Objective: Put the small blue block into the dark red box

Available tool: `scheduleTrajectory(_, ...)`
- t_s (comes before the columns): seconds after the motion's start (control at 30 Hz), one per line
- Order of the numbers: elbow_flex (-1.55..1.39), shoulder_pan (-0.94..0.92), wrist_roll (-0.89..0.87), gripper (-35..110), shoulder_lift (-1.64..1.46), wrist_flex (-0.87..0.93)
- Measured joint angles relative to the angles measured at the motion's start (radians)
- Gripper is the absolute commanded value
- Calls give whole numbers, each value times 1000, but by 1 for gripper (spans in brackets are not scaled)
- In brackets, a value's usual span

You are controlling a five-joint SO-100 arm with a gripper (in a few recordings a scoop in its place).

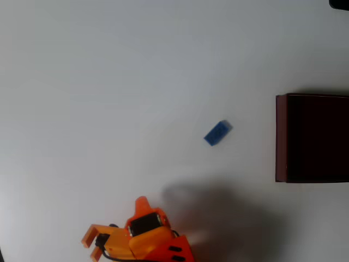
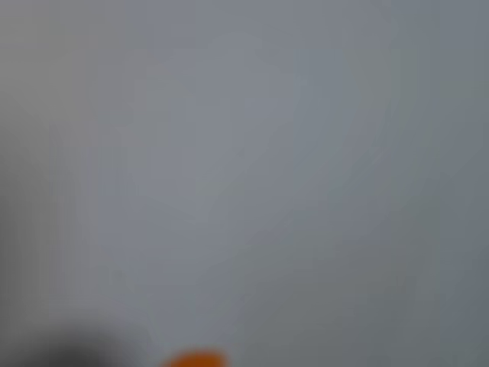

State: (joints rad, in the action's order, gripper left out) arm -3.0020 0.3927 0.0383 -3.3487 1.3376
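The small blue block lies flat and slanted on the white table, right of centre in the overhead view. The dark red box stands at the right edge, open at the top with a nearly black inside, and is cut off by the frame. The orange arm enters at the bottom edge, left of centre, and its gripper points up the picture. It is well below and left of the block and touches nothing. Its jaws are too foreshortened to read. The wrist view is a blur of grey table with an orange fingertip at the bottom edge.
A soft shadow of the arm falls on the table below the block. A small dark object sits in the top right corner. Bare white table lies between arm, block and box.
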Motion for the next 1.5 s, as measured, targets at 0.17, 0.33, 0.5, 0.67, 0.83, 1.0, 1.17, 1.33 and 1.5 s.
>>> scheduleTrajectory(0.17,0,0,-15,0,0,0)
scheduleTrajectory(0.33,0,0,-15,0,0,0)
scheduleTrajectory(0.5,0,0,-15,0,0,0)
scheduleTrajectory(0.67,0,0,-15,0,0,0)
scheduleTrajectory(0.83,0,0,-15,3,0,0)
scheduleTrajectory(1.0,0,-20,-89,10,-2,-2)
scheduleTrajectory(1.17,2,-91,-287,12,-2,-3)
scheduleTrajectory(1.33,2,-127,-574,13,5,-25)
scheduleTrajectory(1.5,58,-176,-819,17,5,-8)
